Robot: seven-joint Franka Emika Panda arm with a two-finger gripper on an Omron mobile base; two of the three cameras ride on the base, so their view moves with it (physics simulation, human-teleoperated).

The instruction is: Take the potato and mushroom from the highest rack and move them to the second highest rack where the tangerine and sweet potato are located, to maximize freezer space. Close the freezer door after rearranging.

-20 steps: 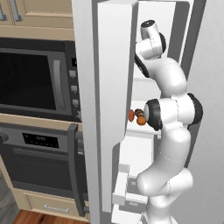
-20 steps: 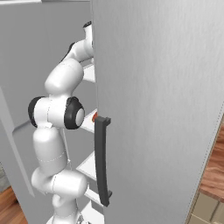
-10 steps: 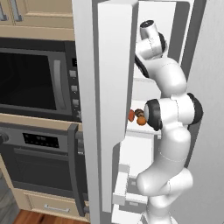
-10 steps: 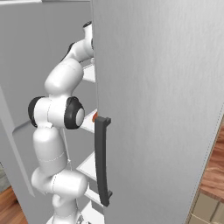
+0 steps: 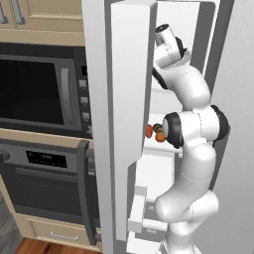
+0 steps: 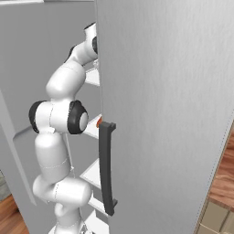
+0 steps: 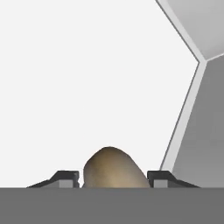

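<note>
We see the arm reaching up into the freezer (image 5: 211, 30), elbow bent at mid-height. Gripper (image 7: 113, 180) fingers press both sides of the brown potato (image 7: 114, 170) over the white top shelf (image 7: 87, 87).

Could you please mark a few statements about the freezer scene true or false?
1. A brown potato sits between the pincer fingertips. True.
2. The freezer door is closed. False: it stands open.
3. Orange produce lies on a shelf beside the arm's elbow. True.
4. The ovens are to the freezer's right in the left base view. False: they are on its left.
</note>
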